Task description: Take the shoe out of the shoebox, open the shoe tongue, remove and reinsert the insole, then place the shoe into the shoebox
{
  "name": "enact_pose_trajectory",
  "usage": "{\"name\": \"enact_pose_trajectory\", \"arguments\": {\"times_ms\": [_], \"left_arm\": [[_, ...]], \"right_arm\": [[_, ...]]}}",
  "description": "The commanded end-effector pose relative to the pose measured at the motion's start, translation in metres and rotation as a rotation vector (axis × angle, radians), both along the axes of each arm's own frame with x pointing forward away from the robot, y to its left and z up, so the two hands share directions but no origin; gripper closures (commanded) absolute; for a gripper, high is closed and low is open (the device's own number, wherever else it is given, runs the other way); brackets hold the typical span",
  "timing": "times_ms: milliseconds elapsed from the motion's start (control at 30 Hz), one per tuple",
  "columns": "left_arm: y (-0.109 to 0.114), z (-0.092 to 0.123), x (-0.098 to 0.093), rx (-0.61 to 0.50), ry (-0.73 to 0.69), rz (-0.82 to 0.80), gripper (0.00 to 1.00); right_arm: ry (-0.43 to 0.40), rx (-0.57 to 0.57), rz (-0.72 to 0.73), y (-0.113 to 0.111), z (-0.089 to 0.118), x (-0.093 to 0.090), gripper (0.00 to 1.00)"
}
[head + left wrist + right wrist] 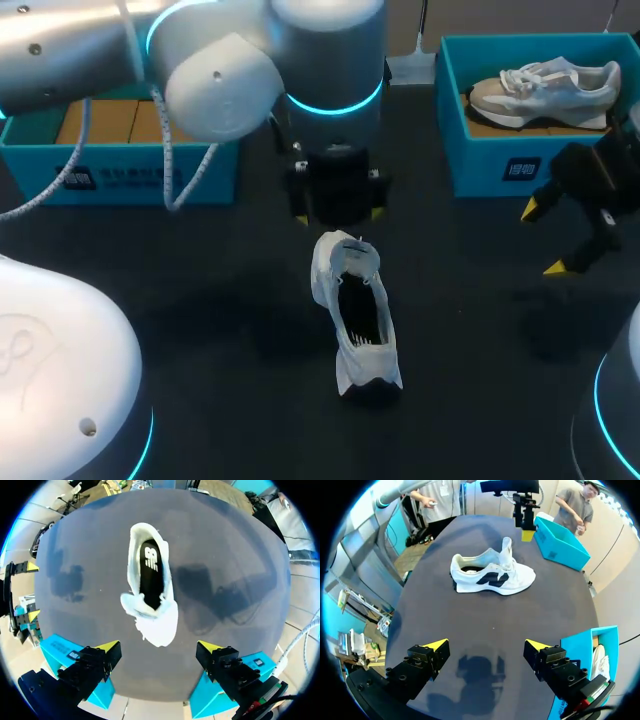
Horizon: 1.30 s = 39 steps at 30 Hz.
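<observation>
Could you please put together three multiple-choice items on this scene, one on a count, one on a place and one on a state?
1. How many blue boxes stand on the table?
A. One. B. Two. C. Three.
2. Where is the shoe with the raised tongue?
A. Inside a box. B. On the table, near the left tool. C. Upside down atop a box.
3. What is the right tool's state?
A. Shut on the shoe. B. Shut on an insole. C. Open, empty.
Answers: B, one box sits at each far corner; B, it stands on the dark tabletop between the boxes; C, its yellow tips stand apart with nothing between them.
</observation>
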State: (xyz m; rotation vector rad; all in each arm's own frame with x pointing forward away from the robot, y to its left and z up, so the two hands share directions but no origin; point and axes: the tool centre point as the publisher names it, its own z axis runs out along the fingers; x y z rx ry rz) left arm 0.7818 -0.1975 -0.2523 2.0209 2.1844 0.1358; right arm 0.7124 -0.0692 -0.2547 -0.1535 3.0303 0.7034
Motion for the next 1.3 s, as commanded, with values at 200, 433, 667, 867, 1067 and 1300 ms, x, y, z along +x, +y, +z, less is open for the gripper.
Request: {"name": "enact_pose_trajectory", "arguments": {"times_ms": [200, 433, 667, 867, 1067, 1300], "left_arm": [[-0.009, -0.053, 0.016, 0.003, 0.051, 0.02, 0.0], [-0.012, -0.067, 0.008, -0.023, 0.086, 0.022, 0.0], [-0.027, -0.072, 0.005, -0.043, 0.105, 0.024, 0.06], [-0.031, -0.069, -0.004, -0.024, 0.112, 0.024, 0.32], [-0.027, -0.069, -0.006, -0.021, 0.113, 0.028, 0.54], [-0.025, -0.069, -0.022, -0.03, 0.124, 0.018, 0.6]], "right_arm": [[0.0, -0.002, -0.001, 0.0, 0.0, 0.0, 0.0], [0.0, -0.002, -0.001, 0.0, 0.0, 0.0, 0.0], [0.0, -0.002, -0.001, 0.0, 0.0, 0.0, 0.0], [0.0, -0.002, -0.001, 0.0, 0.0, 0.0, 0.0], [0.0, -0.002, -0.001, 0.0, 0.0, 0.0, 0.0], [0.0, -0.002, -0.001, 0.0, 0.0, 0.0, 0.0]]}}
